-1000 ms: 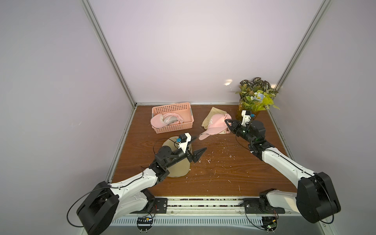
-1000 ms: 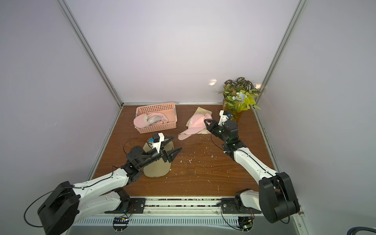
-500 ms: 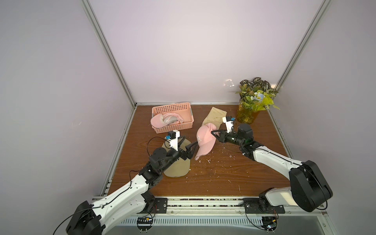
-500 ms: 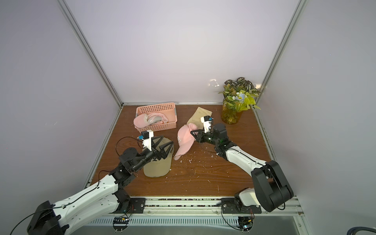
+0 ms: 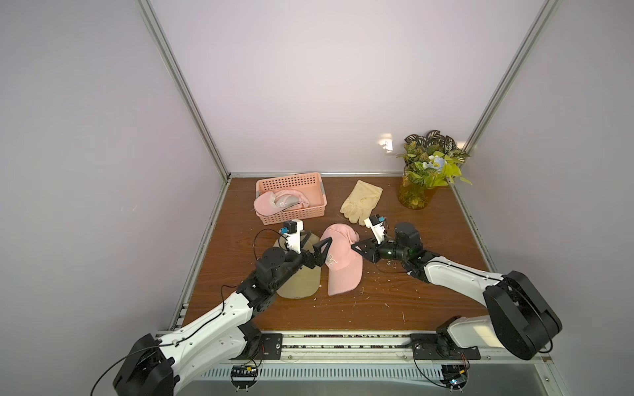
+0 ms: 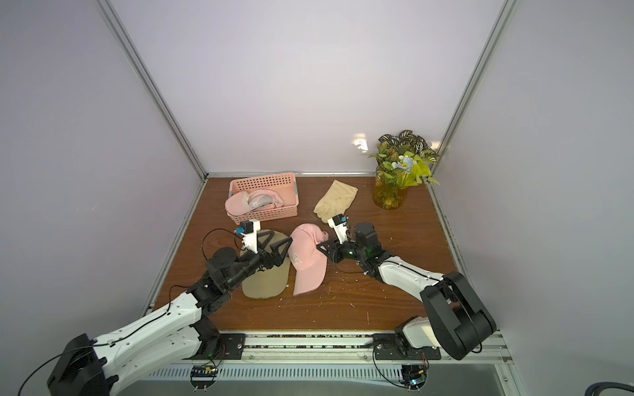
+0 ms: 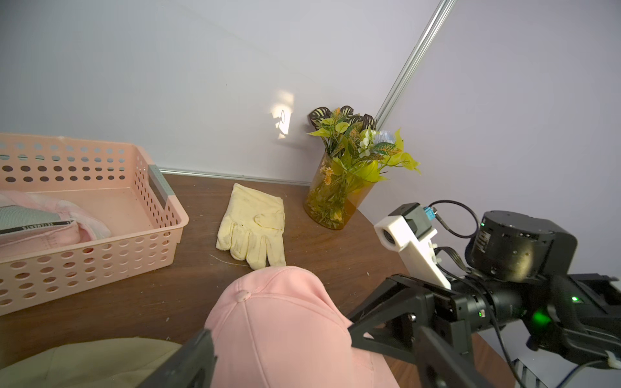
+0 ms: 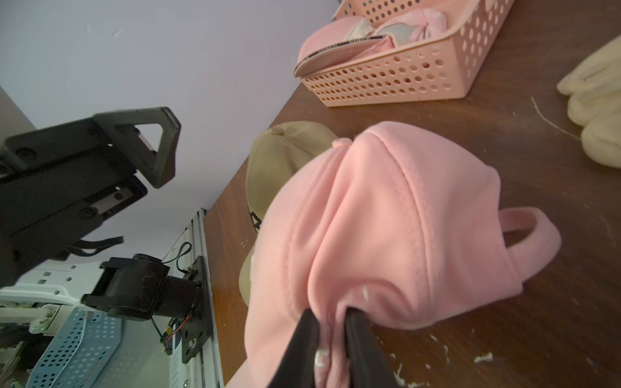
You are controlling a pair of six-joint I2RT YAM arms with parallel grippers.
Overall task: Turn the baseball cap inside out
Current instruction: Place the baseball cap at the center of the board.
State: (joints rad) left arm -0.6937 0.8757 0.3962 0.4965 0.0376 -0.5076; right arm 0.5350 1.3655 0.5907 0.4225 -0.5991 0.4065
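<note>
My right gripper (image 8: 331,319) is nearly closed, and a fold of the pink baseball cap (image 5: 343,264) is pinched between its black fingertips at the side of the crown. The cap is held above the wooden table (image 5: 394,308) near the middle, crown up and crumpled. Its brim points toward my base and its back strap loops out above the table. My left gripper (image 6: 278,241) is spread wide above the tan cap (image 5: 298,284), which lies just beside the pink one. In the left wrist view the pink crown shows between my left fingers, but I cannot tell whether they touch it. Farther back are a pink perforated basket (image 5: 308,212) holding another pink cap (image 5: 274,204), a pale yellow glove (image 5: 362,200), and an amber vase of foliage (image 5: 415,195).
</note>
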